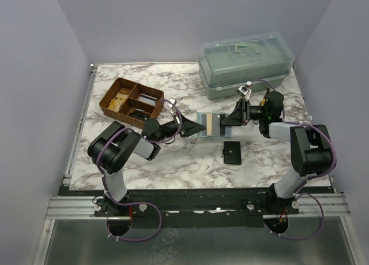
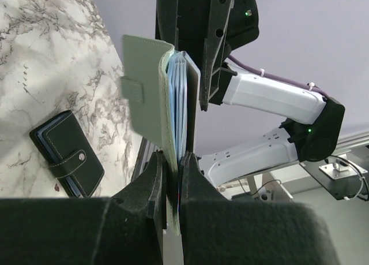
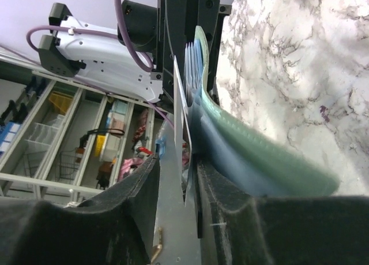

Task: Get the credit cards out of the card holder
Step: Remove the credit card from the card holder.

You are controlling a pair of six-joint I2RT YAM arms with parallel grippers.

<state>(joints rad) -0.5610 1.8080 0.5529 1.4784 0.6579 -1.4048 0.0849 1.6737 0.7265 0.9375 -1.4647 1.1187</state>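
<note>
Two pincers meet at card holder (image 1: 209, 124), held above worktop (image 1: 173, 167) centre. Left pincer (image 2: 173, 161) clamped tight on holder's edge. Right pincer (image 3: 177, 164) narrowly parted, jaws straddling edge of credit cards (image 3: 195, 63) fanned inside holder. Black wallet (image 1: 232, 152) flat on worktop nearby.

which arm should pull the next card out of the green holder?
Right. The left gripper is shut on the card holder, holding it up off the table, so it's busy. The right gripper faces the exposed credit cards, jaws open astride a card edge.
</note>
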